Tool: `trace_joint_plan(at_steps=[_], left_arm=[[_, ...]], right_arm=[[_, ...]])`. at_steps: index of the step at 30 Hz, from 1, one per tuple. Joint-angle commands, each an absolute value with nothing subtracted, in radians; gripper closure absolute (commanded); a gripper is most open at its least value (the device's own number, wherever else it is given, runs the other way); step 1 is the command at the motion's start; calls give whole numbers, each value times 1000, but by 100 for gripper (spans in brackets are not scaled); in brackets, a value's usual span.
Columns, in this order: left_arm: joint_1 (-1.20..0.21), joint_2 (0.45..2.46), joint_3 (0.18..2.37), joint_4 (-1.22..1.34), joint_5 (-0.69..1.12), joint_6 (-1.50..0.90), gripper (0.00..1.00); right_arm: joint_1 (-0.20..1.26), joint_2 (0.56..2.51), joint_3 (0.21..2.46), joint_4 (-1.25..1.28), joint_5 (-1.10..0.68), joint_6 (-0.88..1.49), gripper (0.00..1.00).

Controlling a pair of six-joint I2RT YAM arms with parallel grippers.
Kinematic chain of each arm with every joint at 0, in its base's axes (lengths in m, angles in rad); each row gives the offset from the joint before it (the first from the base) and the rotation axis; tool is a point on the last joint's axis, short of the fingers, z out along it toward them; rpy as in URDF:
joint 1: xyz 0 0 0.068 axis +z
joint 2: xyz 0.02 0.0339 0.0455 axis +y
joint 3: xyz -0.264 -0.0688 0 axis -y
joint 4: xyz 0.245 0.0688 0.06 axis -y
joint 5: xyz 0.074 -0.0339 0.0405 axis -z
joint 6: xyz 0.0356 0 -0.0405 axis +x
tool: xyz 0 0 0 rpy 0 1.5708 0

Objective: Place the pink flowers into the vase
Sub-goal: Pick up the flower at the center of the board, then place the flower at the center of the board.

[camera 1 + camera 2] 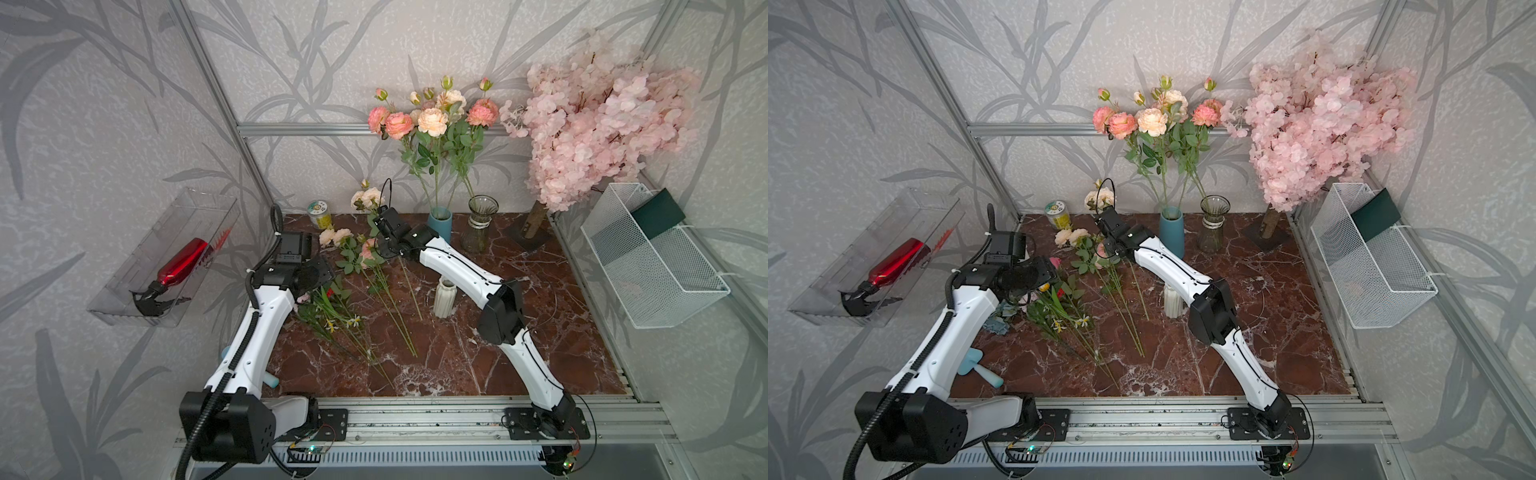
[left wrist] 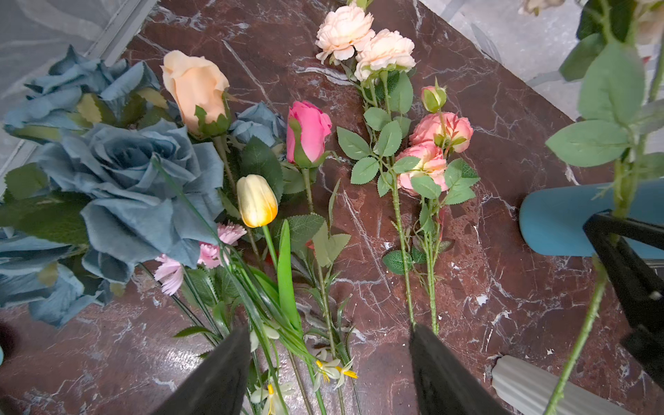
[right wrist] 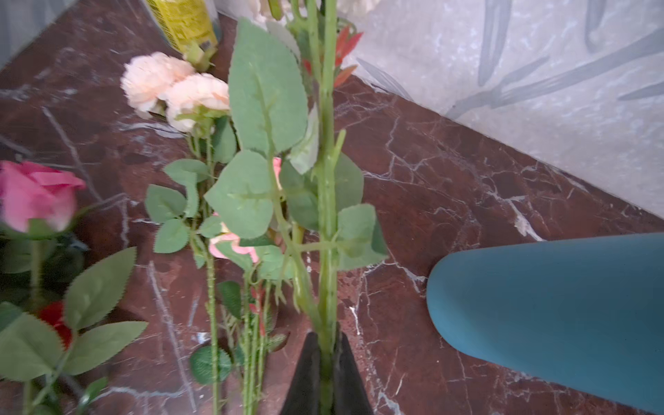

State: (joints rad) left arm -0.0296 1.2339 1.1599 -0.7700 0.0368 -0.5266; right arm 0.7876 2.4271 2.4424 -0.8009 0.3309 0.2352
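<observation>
Nearest, the left tool hangs wide open and empty over the worktop, between the stems of a mixed bunch that is not wanted and those of two pink sprays lying flat just beside it. Further on, the right tool is clamped tight on the stem of a third spray, gripped below its leaves, with the head up and the bare stem end trailing underneath, close to the blue vase. That vase, at the back, already holds several pink flowers. The sprays look light, with stiffish wiry stems, soft heads and leaves that could snag on the vase mouth; the bare stem under the leaves seems the place to hold
</observation>
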Motion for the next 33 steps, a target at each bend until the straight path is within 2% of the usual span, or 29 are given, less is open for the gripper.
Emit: trace_joint_plan(at_steps=[1, 16, 19, 21, 24, 30, 33], left_arm=[[-23, 1230, 1144, -761, 48, -526, 29], [-24, 1230, 1141, -759, 49, -529, 29], [-24, 1233, 1135, -750, 69, -528, 30], [-26, 1244, 1133, -733, 120, -523, 36], [-40, 1277, 1146, -740, 135, -531, 37], [-104, 1319, 1197, -770, 88, -531, 33], [-128, 1330, 1198, -769, 71, -550, 33]], right_arm=[[778, 2481, 2451, -852, 302, 209, 100], [778, 2596, 2462, -866, 285, 222, 100], [778, 2621, 2520, -914, 293, 230, 86], [778, 2609, 2522, -912, 292, 232, 78], [784, 2557, 2496, -886, 296, 221, 70], [792, 2427, 2446, -854, 281, 195, 65], [803, 2305, 2313, -751, 246, 163, 65]])
